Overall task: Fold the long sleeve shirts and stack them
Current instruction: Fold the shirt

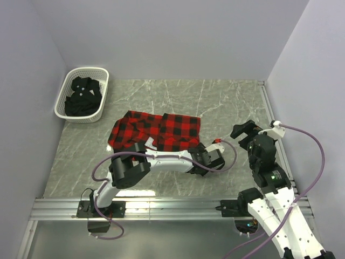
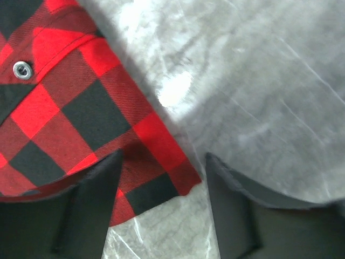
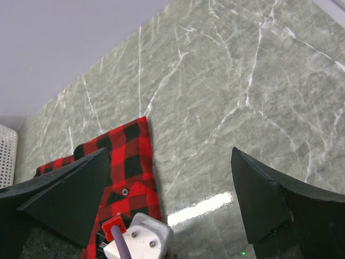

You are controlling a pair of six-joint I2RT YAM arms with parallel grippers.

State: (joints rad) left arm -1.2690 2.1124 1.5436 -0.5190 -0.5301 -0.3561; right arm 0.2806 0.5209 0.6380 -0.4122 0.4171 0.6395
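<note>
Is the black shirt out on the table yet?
No, the black shirt lies bunched inside the white basket at the far left; only the flannel is on the table.

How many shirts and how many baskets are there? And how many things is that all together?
Shirts: 2 (red-and-black checked shirt on the table, black shirt in the white basket)
Baskets: 1
Total: 3

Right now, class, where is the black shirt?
In the top view, the black shirt sits inside the white basket at the table's far left, beyond the flannel.
</note>
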